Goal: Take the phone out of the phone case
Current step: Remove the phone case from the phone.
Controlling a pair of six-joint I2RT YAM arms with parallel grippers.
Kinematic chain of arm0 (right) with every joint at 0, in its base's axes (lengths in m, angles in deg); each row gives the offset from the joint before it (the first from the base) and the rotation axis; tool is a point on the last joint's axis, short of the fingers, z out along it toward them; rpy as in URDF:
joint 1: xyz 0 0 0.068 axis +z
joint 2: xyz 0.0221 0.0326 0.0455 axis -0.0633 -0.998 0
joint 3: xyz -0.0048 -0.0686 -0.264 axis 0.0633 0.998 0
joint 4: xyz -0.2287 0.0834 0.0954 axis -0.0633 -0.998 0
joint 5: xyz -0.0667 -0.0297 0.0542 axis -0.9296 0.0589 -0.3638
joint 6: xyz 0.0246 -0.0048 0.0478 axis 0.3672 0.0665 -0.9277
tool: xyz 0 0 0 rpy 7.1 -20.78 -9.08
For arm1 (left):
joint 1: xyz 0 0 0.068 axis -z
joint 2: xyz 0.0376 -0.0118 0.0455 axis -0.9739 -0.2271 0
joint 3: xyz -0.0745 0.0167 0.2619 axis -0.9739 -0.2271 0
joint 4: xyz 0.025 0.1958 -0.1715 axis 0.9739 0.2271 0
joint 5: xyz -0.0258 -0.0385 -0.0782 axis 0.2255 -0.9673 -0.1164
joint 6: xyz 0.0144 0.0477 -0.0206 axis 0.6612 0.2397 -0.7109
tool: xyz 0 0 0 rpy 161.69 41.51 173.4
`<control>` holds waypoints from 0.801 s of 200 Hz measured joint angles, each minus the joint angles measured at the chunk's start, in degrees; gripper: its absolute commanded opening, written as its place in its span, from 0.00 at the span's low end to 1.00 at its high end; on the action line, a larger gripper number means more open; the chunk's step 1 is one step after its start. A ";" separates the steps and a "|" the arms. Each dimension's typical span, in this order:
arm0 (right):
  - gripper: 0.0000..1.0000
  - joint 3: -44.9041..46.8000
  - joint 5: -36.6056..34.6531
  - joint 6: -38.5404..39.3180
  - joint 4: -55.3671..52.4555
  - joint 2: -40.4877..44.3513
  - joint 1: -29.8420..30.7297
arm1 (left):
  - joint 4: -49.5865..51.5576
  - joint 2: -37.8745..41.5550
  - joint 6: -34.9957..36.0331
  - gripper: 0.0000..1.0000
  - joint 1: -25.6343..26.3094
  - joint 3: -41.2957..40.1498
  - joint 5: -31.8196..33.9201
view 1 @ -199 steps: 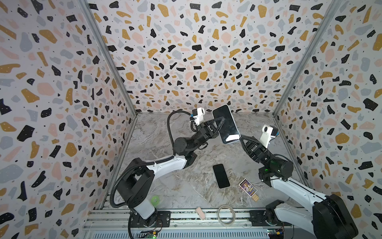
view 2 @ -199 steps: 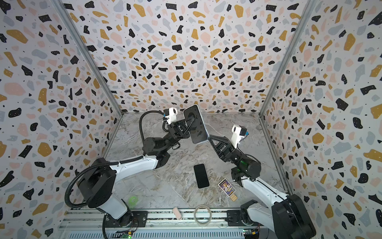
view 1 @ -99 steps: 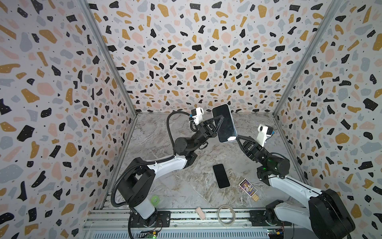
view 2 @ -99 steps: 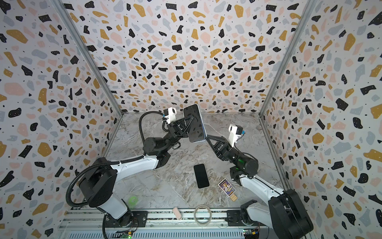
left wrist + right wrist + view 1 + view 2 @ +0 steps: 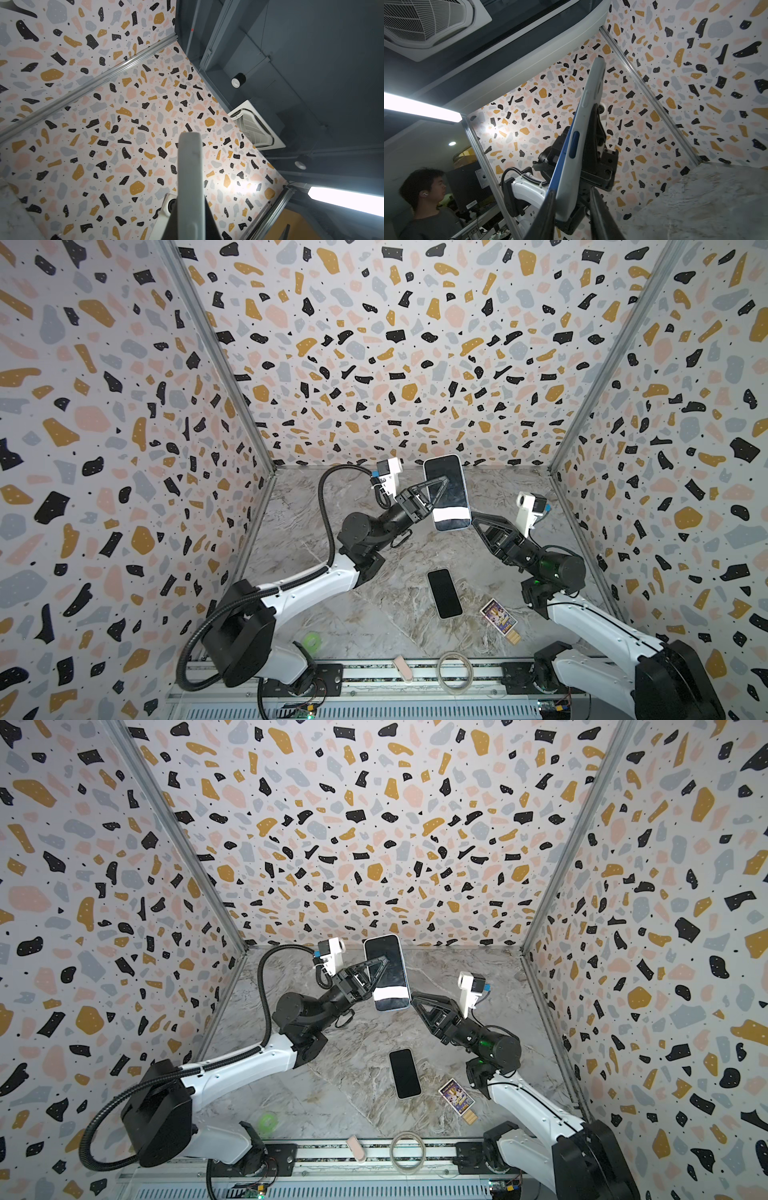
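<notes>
Your left fingers clamp the phone case mid-body above the bench, with the phone inside it. Your right fingers are partly spread and straddle its lower end.

Nothing legible anywhere; the print on the small card is too fine to read.

Bright and even in both top views, with only faint soft shadows on the desk. White glare across the lower end of the raised phone. Bent outward toward the edges. In the wrist views, blown out at the strip light, dim across the ceiling, hot-spotted on the wall, blurred at the near case
</notes>
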 measured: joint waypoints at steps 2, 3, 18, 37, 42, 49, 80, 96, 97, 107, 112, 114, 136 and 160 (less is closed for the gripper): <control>0.45 -0.04 -0.11 0.46 -0.85 0.28 -0.02 | 0.37 0.20 0.26 0.00 0.00 -0.02 0.11; 0.45 -0.07 -0.15 0.61 -1.33 0.48 -0.04 | 0.50 0.26 0.44 0.00 0.00 -0.04 0.13; 0.56 -0.13 -0.76 1.81 -5.44 1.55 -0.28 | 2.05 0.92 2.08 0.00 -0.13 -0.70 0.68; 0.66 0.04 -1.27 2.54 -9.46 2.25 -1.25 | 4.04 0.85 3.17 0.00 -0.79 -2.05 1.42; 0.67 0.22 -1.46 2.69 -10.45 2.64 -1.64 | 4.63 0.83 3.41 0.00 -0.96 -2.47 1.57; 0.68 0.59 -1.86 2.78 -11.96 3.48 -2.16 | 5.46 0.81 3.61 0.00 -1.22 -3.02 1.88; 0.70 1.18 -2.60 3.54 -18.67 8.68 -3.26 | 8.13 0.72 4.07 0.00 -1.92 -3.85 2.67; 0.70 1.18 -2.45 3.78 -21.07 10.82 -3.26 | 8.35 0.72 4.00 0.00 -2.01 -3.82 2.78; 0.70 1.18 -2.43 3.80 -21.22 10.97 -3.26 | 8.35 0.72 3.98 0.00 -2.01 -3.82 2.78; 0.69 1.20 -2.34 3.82 -22.12 11.74 -3.26 | 8.35 0.72 3.54 0.00 -2.01 -3.82 2.69; 0.69 1.25 -2.32 3.87 -22.58 12.04 -3.26 | 8.33 0.68 3.28 0.00 -2.01 -3.85 2.69; 0.69 1.27 -2.32 3.89 -22.69 12.11 -3.26 | 8.31 0.68 3.23 0.00 -2.01 -3.82 2.69; 0.65 2.29 -2.03 3.43 -22.73 12.24 -3.21 | 8.28 0.52 1.57 0.00 -2.01 -3.82 2.49; 0.60 4.48 -1.84 1.70 -19.71 9.97 -2.47 | 8.22 0.52 -0.26 0.00 -2.01 -3.91 2.38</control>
